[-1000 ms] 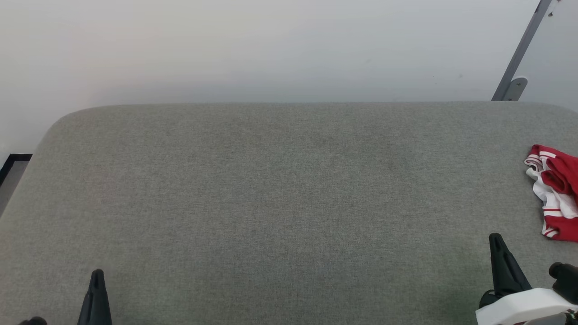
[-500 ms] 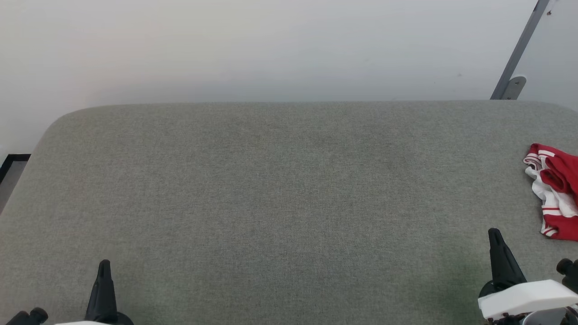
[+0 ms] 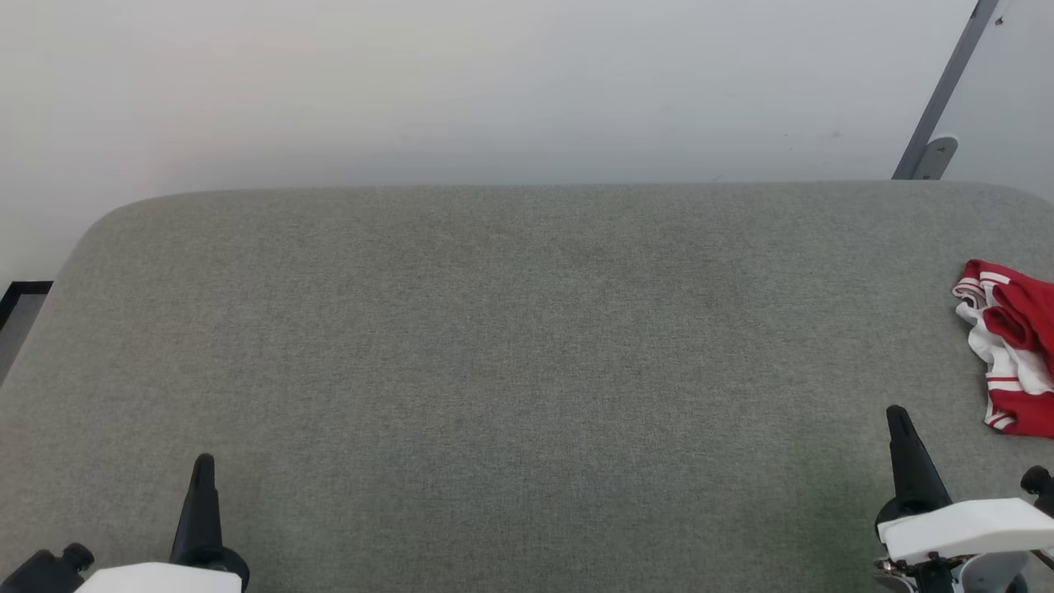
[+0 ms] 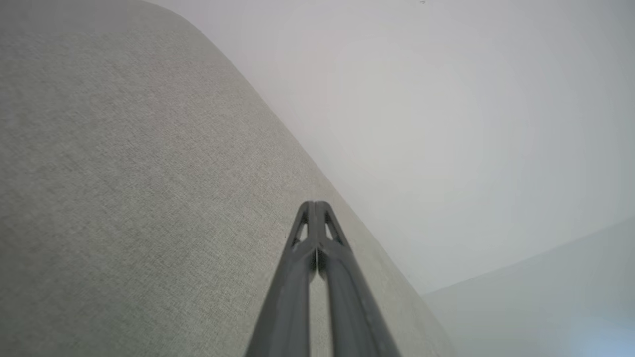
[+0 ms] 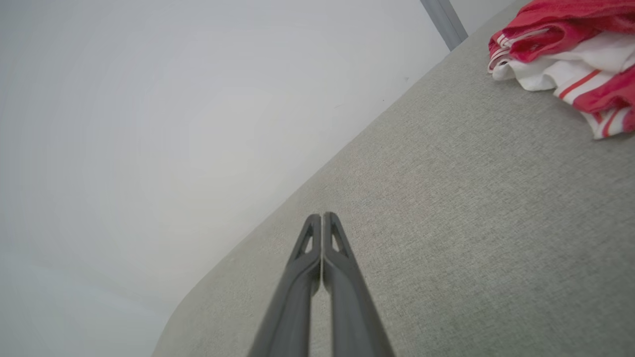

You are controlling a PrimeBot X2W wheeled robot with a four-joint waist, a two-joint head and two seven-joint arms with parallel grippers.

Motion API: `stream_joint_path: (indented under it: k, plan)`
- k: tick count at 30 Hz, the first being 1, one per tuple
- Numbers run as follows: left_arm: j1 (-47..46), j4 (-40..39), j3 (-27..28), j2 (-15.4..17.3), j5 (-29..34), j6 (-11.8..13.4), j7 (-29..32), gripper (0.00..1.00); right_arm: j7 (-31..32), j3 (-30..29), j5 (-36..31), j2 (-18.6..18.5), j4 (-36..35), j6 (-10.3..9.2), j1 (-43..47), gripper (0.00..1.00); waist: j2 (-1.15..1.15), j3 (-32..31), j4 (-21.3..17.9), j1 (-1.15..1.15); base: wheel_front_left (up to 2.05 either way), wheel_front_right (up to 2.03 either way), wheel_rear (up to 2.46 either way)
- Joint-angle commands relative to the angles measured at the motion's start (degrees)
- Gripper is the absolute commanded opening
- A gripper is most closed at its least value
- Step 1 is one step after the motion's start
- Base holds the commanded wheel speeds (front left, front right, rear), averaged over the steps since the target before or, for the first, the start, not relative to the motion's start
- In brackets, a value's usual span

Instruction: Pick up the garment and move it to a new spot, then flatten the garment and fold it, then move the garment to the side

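Head view shows you the bright red fabric shirt (image 3: 1011, 362), white at the sleeve ends with thin striped trim, lying crumpled at the right edge of the grey-green cloth-covered surface (image 3: 527, 346). Your right gripper (image 3: 896, 416) sits near it without touching, its fingers pressed together on nothing. Your left gripper (image 3: 203, 465), well apart at the lower left, is likewise pressed closed and empty.
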Motion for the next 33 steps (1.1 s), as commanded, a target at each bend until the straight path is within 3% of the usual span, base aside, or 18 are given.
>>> stream_joint_path:
  k: [1,33]
  plan:
    - [-1.4,-0.4,0.1,0.1,-1.7,-0.1,0.4,0.00,0.5,-0.1,1.8,-0.1,-1.0,0.01,-1.5,0.00,0.00,0.0,0.0,0.00,0.00,0.00,0.00]
    - [-5.7,1.8,-0.6,-0.9,-17.3,-0.2,5.4,0.00,5.5,-0.8,19.9,1.6,-1.0,0.01,-3.5,0.00,0.00,0.3,-0.5,0.00,0.00,0.00,0.00]
